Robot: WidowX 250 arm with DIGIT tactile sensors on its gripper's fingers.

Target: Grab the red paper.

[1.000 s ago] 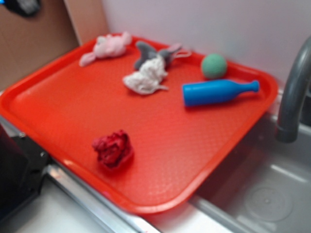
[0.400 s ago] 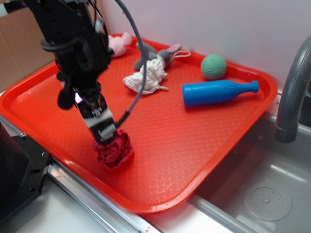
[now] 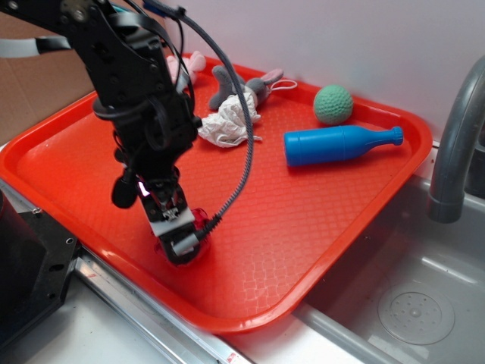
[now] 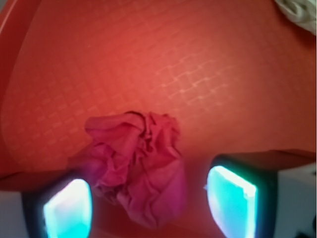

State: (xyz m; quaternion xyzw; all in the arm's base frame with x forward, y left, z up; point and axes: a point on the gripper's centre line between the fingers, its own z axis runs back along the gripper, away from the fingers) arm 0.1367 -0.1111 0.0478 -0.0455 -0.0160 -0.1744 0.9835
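Jaws apart, straddling red paper [image 4: 137, 166] on tray [image 3: 318, 227] near front edge. Gripper [image 3: 179, 244] down at tray surface; you see paper between pads [image 4: 68, 208], gap showing on right side, left contact unclear. Approach looks done; you have closing and lifting left. White paper wad [image 3: 227, 121] well apart.

We find no readable text, labels, brands, numbers or signs in either view. The red tray [image 3: 364, 189] carries only an embossed grid pattern, the blue bottle [image 3: 341, 143] at about two o'clock is plain, and the black arm shows just a small pink light, with no lettering we can make out.
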